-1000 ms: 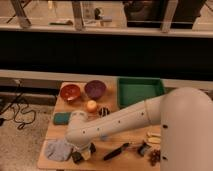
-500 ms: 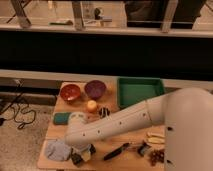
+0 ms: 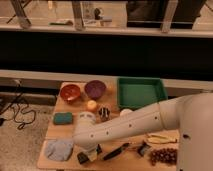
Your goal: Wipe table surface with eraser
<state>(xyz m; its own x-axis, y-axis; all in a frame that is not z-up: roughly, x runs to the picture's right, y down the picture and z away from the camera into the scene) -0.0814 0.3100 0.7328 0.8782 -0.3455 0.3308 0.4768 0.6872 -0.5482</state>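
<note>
The eraser, as far as you can make it out, is the small dark block with a pale edge at the front of the table, toward the left, just right of a crumpled blue-grey cloth. Your gripper is right on top of it, low at the table surface. The white arm reaches in from the right and hides the contact, so you honestly can't tell whether the gripper is clamped on the eraser or just sitting over it.

Just right of the gripper there's a black pen-shaped thing lying at an angle, then a small dark object. Further right you've got a bunch of dark red grapes at the front corner, with something pale yellow just behind them.

Behind the cloth sits a teal sponge near the left edge. Mid-table there's a small orange fruit, with a dark round item beside it that's too blurry to name. Along the back you've got an orange bowl, a purple bowl next to it, and a green tray on the right.
</note>
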